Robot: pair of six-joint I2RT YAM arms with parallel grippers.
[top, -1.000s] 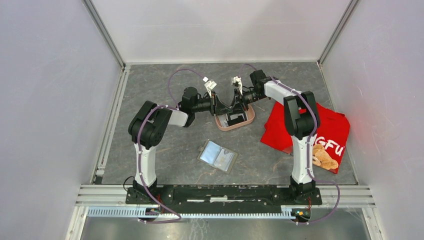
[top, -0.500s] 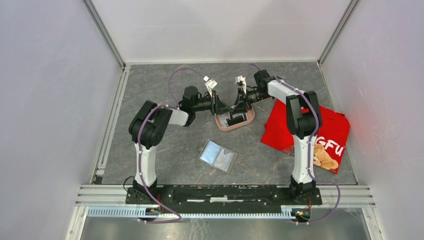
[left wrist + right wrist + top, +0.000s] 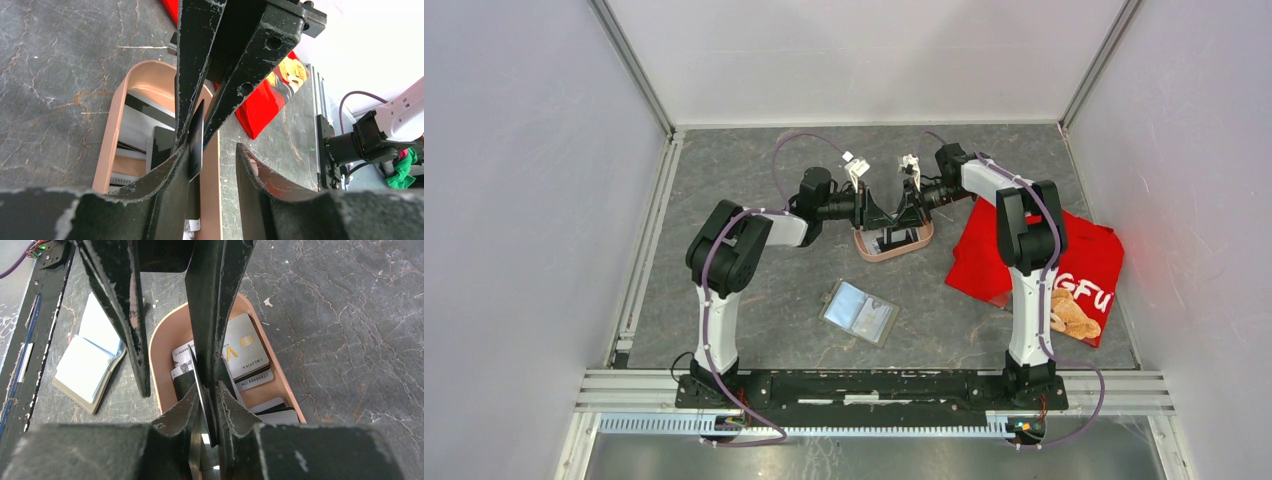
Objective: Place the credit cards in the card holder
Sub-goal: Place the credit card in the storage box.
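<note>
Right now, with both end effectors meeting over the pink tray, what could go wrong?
1. The right end effector pinches the credit card edge-on while the left end effector stands open; such a thin grip may let it drop into the tray.
2. The two end effectors interleave tightly, so withdrawing could knock the card askew.

I see the tray (image 3: 159,370) toward the back middle of the surface (image 3: 754,190), credit cards (image 3: 245,345) lying in it. Just above it the left end effector (image 3: 212,150), on the left, meets the right end effector (image 3: 207,389), on the right, a card (image 3: 196,132) on edge between them. The card holder (image 3: 859,311) lies in front of the tray, nearer the bases; a shirt (image 3: 1089,250) lies right of both.
</note>
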